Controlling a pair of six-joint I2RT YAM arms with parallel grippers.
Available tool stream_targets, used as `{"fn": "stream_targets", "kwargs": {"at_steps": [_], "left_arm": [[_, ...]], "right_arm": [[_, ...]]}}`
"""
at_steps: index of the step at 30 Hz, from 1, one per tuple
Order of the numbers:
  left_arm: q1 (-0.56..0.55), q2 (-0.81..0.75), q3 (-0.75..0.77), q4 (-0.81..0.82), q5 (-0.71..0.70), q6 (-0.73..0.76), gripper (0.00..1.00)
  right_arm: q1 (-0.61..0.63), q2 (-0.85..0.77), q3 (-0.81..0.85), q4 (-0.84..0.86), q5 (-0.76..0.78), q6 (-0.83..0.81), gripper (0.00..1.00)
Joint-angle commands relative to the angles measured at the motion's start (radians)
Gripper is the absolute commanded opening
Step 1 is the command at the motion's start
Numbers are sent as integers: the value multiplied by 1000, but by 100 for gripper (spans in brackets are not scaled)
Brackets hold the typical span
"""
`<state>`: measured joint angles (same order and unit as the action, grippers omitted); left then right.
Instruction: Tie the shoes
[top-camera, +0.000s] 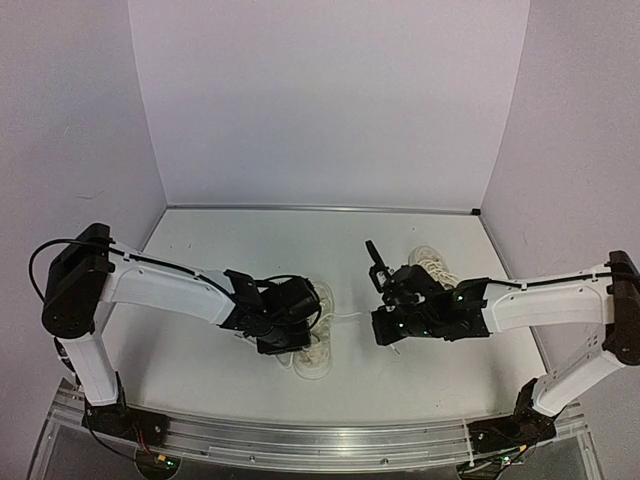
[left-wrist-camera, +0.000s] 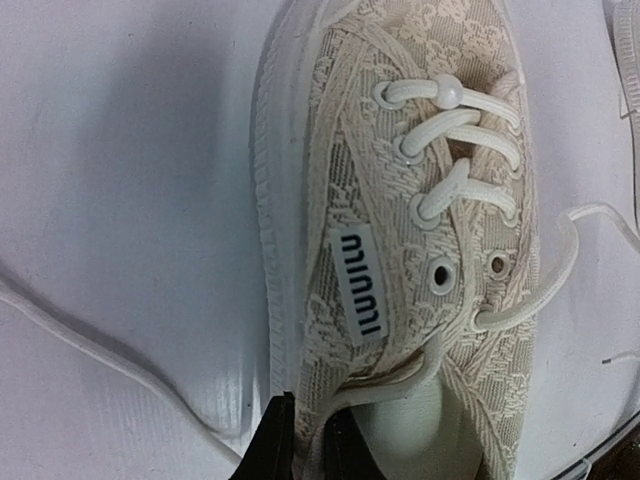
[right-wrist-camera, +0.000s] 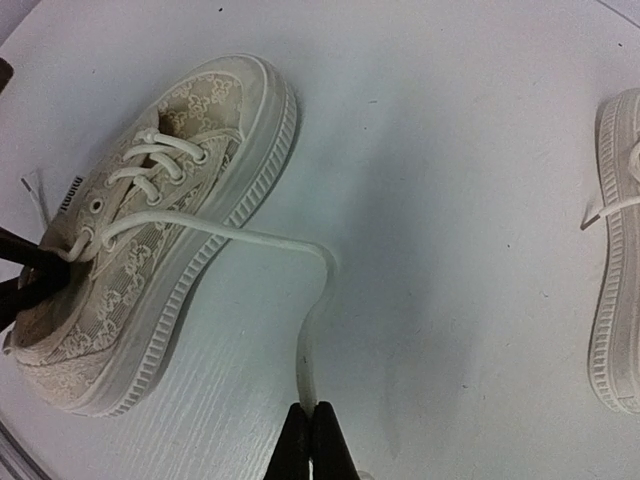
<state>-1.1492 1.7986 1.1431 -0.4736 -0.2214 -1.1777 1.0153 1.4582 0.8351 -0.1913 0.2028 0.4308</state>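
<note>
One cream-white shoe (top-camera: 318, 358) lies on the table at near centre. It fills the left wrist view (left-wrist-camera: 400, 200), partly laced, with its top eyelets bare. My left gripper (top-camera: 300, 332) is shut on one lace of that shoe, over the heel opening. A long white lace (right-wrist-camera: 250, 237) runs from this shoe (right-wrist-camera: 150, 230) across the table to my right gripper (right-wrist-camera: 310, 415), which is shut on the lace's end. In the top view the right gripper (top-camera: 372, 256) is right of this shoe. The second shoe (top-camera: 432, 262) lies farther back, behind the right arm, and shows at the right edge of the right wrist view (right-wrist-camera: 620, 250).
The loose end of the lace (left-wrist-camera: 100, 350) in my left gripper trails over the white table left of the near shoe. The left gripper's fingers (right-wrist-camera: 20, 270) show at the left edge of the right wrist view. White walls close the table at the back and sides. A metal rail (top-camera: 320, 440) runs along the near edge.
</note>
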Motion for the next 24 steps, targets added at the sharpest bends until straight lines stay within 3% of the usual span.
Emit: {"fn": "stream_targets", "kwargs": {"at_steps": [1,3,4,6,9,13,18,24], "left_arm": [[-6,23,86,58,-51,-59,10],[-6,10,97,34,-63,-26,23],[-6,-2,102,16,-66,0,39],[-5,-42,111,-28,-66,110,60],[0,-121,102,-112,-70,259,80],[22,-269,27,-224,-111,418,92],[119,-402,-83,-289,12,656,94],[138,-283,-7,-466,64,923,90]], "right_arm": [[2,-26,3,-1,3,22,0],[2,-36,6,-2,-7,19,0],[2,-42,8,-2,-11,19,0],[2,-56,11,-5,-17,15,0],[2,-68,13,-8,-26,14,0],[2,-67,11,-10,-43,14,0],[3,-68,8,-11,-63,14,0],[2,-71,9,-13,-76,14,0]]}}
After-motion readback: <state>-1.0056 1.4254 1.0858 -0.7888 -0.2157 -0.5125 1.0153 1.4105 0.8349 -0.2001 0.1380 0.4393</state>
